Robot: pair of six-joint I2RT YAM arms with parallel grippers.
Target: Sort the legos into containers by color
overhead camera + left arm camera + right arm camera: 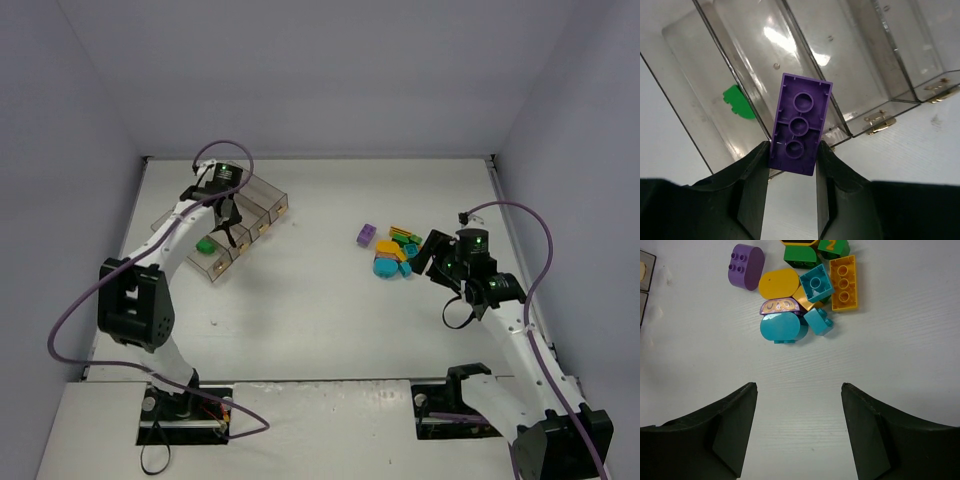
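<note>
The left tool [792, 152] pinches a purple rectangular plastic brick [800, 120] by its long sides — light, rigid, likely slick. At 12 o'clock beyond, clear smoky plastic bins [865, 65]. The right tool [799, 405] is spread, empty — loose bricks [785, 282] at 12 o'clock.

Soft, even light from overhead fills every view; shadows on the white tabletop [320, 300] are faint and short. Glare patches bloom on the clear containers [850, 60] in the left wrist view. The top view looks coarser.
</note>
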